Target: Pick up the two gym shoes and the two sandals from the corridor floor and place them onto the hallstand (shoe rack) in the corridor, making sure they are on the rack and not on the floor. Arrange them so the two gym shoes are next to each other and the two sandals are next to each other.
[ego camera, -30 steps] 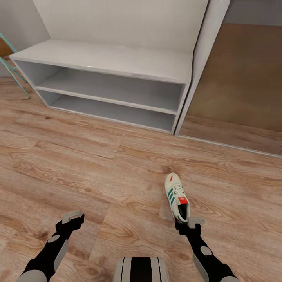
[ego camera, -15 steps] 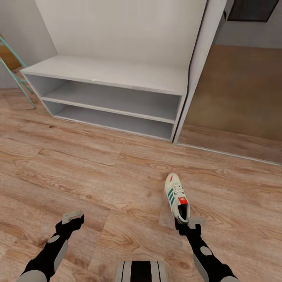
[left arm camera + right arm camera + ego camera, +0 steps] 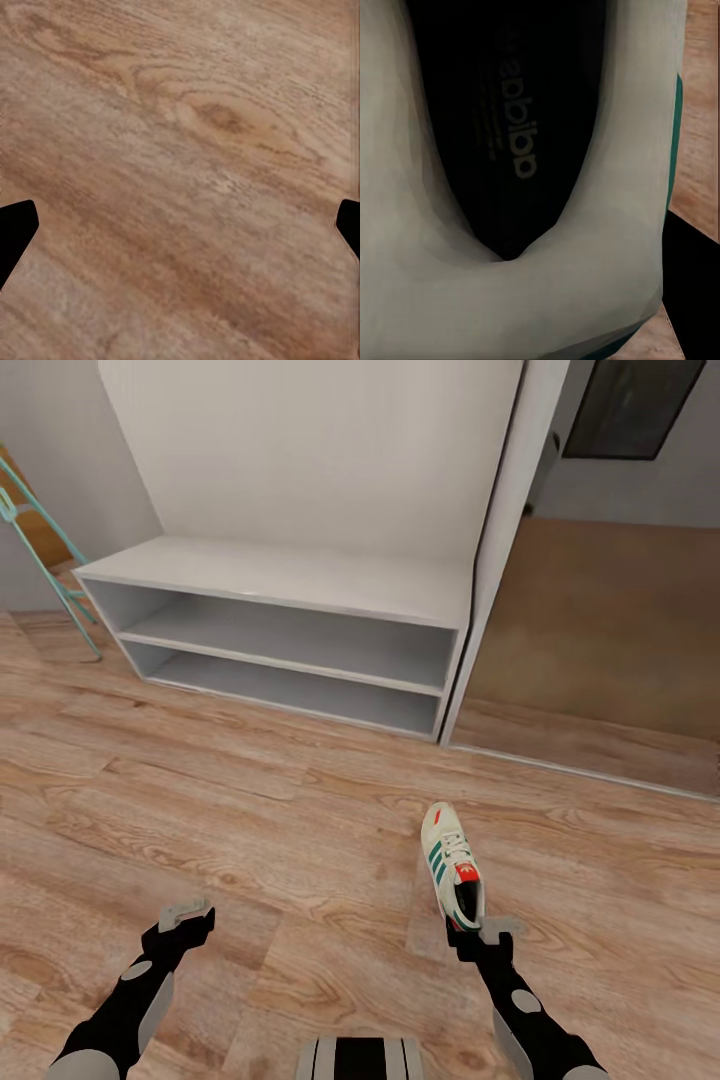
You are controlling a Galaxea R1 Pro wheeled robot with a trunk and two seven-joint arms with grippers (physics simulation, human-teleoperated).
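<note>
2 slim black arms carry grey oval patches, ending in the left gripper [image 3: 187, 916] and right gripper [image 3: 487, 931] with black fingers; a grey, black-striped trunk [image 3: 361, 1058] sits between them.

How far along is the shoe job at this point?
Nothing is placed: the hallstand top and its two shelves hold no shoes. In hand: the right tool grips one gym shoe by the heel. The left tool is open over the corridor floor. All four shoes remain.
</note>
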